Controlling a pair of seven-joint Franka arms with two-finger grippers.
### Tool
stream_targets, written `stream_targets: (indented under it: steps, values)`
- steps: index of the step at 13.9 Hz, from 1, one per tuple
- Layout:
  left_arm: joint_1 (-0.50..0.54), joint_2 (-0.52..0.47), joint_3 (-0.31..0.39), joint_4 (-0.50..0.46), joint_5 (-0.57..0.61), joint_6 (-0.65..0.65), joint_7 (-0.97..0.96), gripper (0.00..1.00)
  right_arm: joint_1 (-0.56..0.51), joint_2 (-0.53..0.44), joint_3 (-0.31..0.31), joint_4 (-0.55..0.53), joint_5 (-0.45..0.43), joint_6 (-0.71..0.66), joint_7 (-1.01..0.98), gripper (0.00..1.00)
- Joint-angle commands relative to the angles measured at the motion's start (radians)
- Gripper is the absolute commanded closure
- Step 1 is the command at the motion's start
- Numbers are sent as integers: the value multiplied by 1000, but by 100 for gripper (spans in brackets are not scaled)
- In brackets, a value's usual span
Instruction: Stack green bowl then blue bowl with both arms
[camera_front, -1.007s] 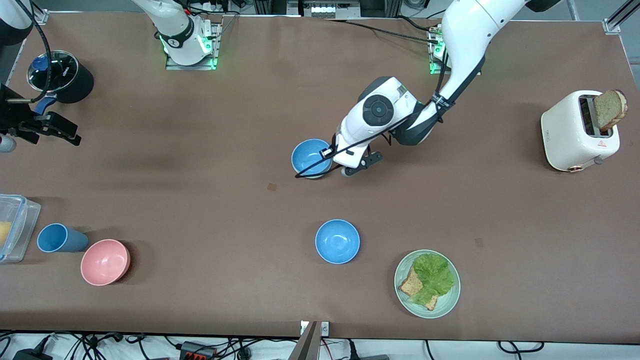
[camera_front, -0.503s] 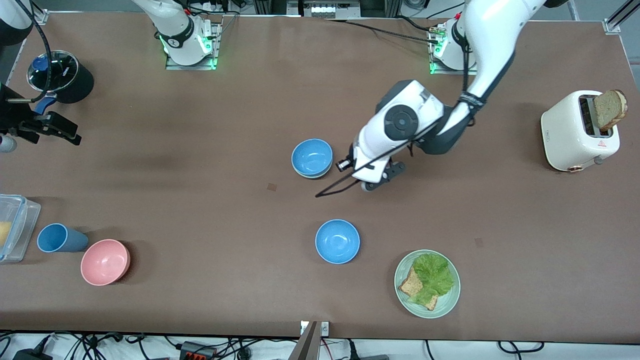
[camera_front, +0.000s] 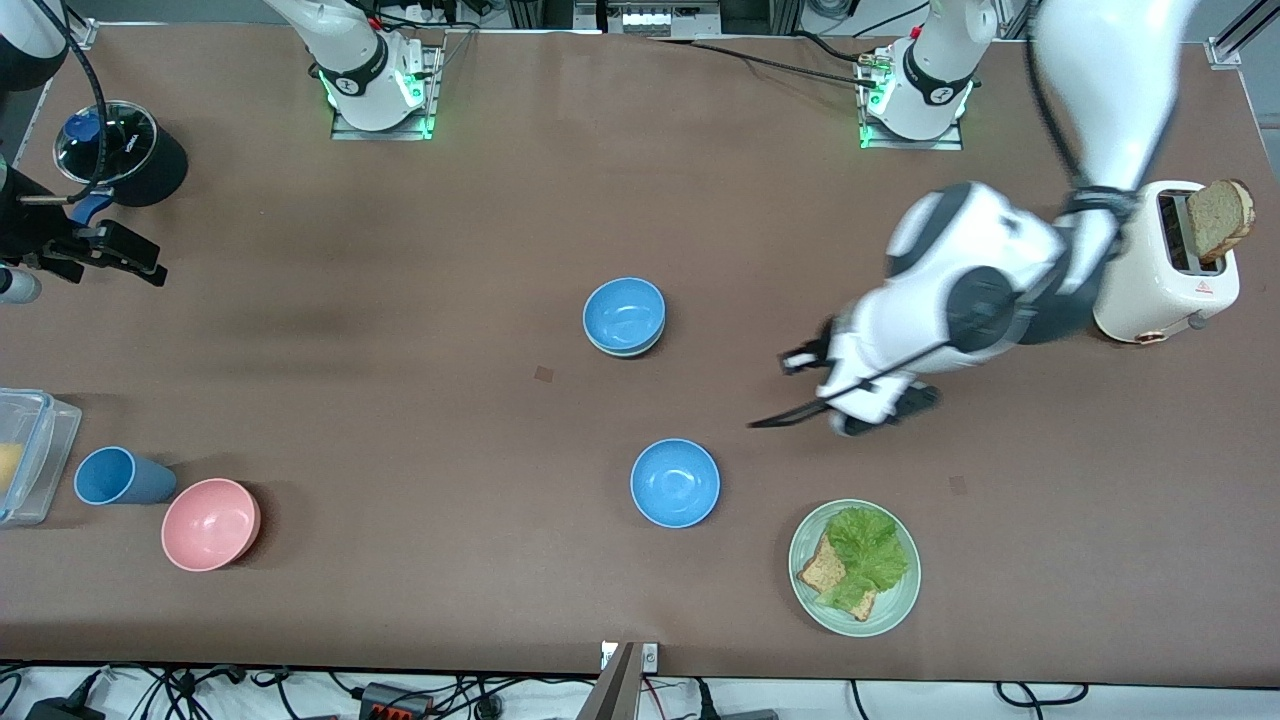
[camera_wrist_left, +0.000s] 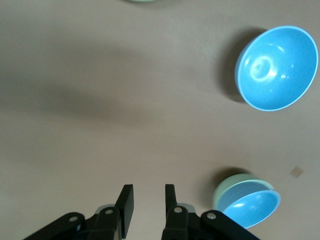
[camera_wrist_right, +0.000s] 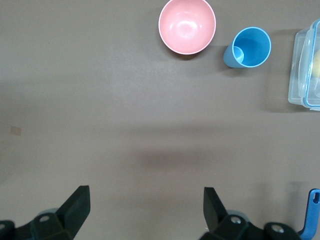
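Looking down on your brown, matte table (camera_front: 400, 250), you find a smooth sky-blue bowl (camera_front: 624, 312) nested inside a pale sage-green bowl (camera_wrist_left: 227, 185) near the middle; only a thin green rim shows beneath the blue in the front view, while the left wrist view shows the green wall more plainly. A second, identical blue bowl (camera_front: 675, 482) sits alone, nearer the front camera. Just beside it, toward the left arm's end and nearer the camera, lies a flat pale-green plate (camera_front: 895, 610) with rough brown toast and crinkled lettuce.

Your left gripper (camera_wrist_left: 145, 200) hangs in the air over bare table between the stacked bowls and a glossy cream toaster (camera_front: 1150, 270), which has a bread slice standing up out of its slot. Its black fingers stand narrowly apart — a slim gap, nothing between them, touching nothing.

Your right gripper (camera_wrist_right: 145, 205) is out at the right arm's end of the table, over bare table. Its fingers are spread wide and empty — the arm waits there. Near it are a black round container with a clear lid (camera_front: 120, 150), a clear plastic box (camera_front: 30, 455), a tall blue cup (camera_front: 115, 477) standing upright and a round pink bowl (camera_front: 210, 524).
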Motion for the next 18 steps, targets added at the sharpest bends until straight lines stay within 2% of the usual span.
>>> stream_targets:
  steps: [1,5,7,9,10,11,13,14,15,16,18]
  values:
    - [96,6,-20,46,6,-71,212,67,-22,-16,22,7,-5,-19,-5,0]
    - [151,17,5,127,20,-151,527,67,-22,-16,19,7,-2,-21,-4,0]
    - [141,8,86,153,18,-162,664,68,-18,-16,20,7,-2,-22,5,0]
    - [124,-46,158,142,11,-181,737,68,-18,-15,20,7,-1,-22,5,0]
    - [72,-108,236,121,1,-182,763,58,-18,-15,20,7,-1,-22,4,0]
    - [11,-191,347,63,-43,-182,804,43,-18,-15,20,7,-2,-22,4,0]
    - [-37,-314,477,-72,-86,-169,930,5,-18,-15,20,5,-2,-24,1,0]
    - [-69,-366,530,-121,-80,-157,953,0,-18,-15,20,5,-2,-24,-1,0]
    - [-97,-417,569,-172,-77,-149,935,0,-16,-15,20,7,-2,-24,1,0]
    - [-105,-460,581,-209,-75,-148,909,0,-16,-15,20,7,-2,-26,-4,0]
    - [-111,-477,585,-214,-77,-152,869,0,-16,-15,20,7,-2,-30,-1,0]
